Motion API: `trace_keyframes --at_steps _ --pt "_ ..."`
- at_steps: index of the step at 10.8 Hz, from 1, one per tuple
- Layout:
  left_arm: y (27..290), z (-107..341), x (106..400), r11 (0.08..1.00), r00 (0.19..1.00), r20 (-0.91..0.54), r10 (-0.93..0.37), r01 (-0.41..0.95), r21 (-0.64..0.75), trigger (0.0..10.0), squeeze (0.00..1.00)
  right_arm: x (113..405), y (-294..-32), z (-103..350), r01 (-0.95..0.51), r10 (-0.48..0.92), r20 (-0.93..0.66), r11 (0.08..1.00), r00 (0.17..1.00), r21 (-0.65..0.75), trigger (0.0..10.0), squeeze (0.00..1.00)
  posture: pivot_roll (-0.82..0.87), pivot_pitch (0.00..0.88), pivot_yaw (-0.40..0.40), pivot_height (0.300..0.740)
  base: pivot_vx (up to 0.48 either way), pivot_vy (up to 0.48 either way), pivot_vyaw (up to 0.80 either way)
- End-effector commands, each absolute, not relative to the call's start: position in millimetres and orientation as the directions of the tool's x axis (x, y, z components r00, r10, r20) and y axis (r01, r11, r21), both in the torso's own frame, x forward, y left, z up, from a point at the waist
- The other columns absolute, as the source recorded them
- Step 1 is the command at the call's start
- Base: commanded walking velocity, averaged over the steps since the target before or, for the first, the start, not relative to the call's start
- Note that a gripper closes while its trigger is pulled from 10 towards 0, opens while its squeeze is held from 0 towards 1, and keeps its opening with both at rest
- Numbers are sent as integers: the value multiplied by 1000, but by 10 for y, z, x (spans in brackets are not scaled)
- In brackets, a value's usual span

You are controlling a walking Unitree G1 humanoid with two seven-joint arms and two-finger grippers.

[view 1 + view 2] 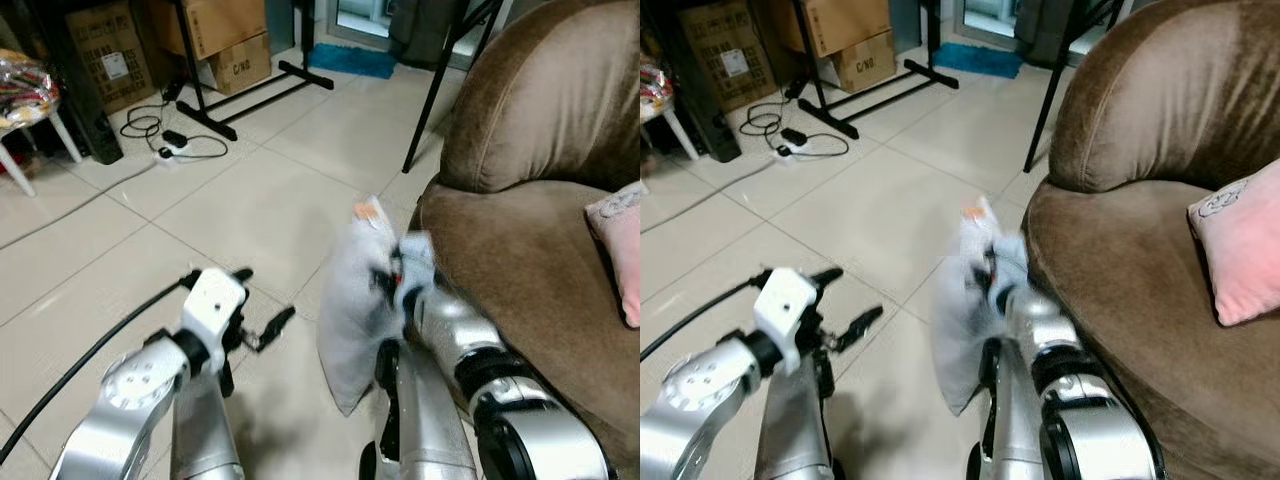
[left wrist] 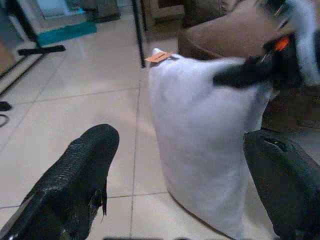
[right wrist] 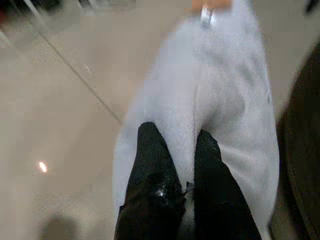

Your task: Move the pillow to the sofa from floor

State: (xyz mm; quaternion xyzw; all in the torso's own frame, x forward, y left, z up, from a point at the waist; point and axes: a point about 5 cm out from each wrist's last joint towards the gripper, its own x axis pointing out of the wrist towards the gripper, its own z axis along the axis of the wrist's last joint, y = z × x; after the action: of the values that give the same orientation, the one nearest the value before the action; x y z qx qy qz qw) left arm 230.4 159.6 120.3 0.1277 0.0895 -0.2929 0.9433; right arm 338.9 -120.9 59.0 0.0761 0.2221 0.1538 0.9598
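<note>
A white pillow [image 1: 352, 310] with an orange tag is held upright in front of the brown sofa [image 1: 520, 260]. Its lower corner is at the floor tiles, and I cannot tell whether it touches them. My right gripper [image 1: 388, 282] is shut on the pillow's upper edge. In the right wrist view its two black fingers [image 3: 150, 165] pinch a fold of the pillow [image 3: 225, 100]. My left gripper [image 1: 260, 300] is open to the left of the pillow and apart from it. In the left wrist view the pillow [image 2: 200, 150] is beyond the spread fingers [image 2: 75, 185].
A pink cushion [image 1: 1240, 250] lies on the sofa seat at the right. Black stand legs [image 1: 240, 100], cardboard boxes [image 1: 215, 35], a power strip with cables [image 1: 175, 145] and a blue mat [image 1: 350, 60] are further back. A stool [image 1: 25, 95] is at far left.
</note>
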Motion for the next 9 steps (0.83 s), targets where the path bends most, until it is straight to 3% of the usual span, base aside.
trace_keyframes --at_steps 1,2,3,5,9 --pt "1633 1208 2326 809 832 -237 -502 548 211 10000 0 3443 -1300 866 -252 316 -261 934 912 251 0 0 -1 0 -51 436 0 0 0" --pt "1656 1211 2349 821 849 -221 -479 523 229 10000 0 3378 -1342 1072 -241 300 -131 909 945 339 10000 0 -8 0 -47 436 0 0 0" --pt "1673 1226 2373 838 872 -192 -449 486 246 10000 0 3227 -1365 1263 -279 307 -38 904 951 323 10000 0 -13 0 -51 436 0 0 0" --pt "1689 1291 2468 871 916 -127 -380 400 283 10000 0 3008 -1336 1338 -286 297 -22 933 955 217 10000 0 -7 0 -60 456 0 0 0" --pt "1702 1290 2442 894 938 -98 -333 347 285 10000 0 2936 -1333 1369 -235 257 -68 943 964 234 10000 0 -6 0 -58 516 0 0 0"
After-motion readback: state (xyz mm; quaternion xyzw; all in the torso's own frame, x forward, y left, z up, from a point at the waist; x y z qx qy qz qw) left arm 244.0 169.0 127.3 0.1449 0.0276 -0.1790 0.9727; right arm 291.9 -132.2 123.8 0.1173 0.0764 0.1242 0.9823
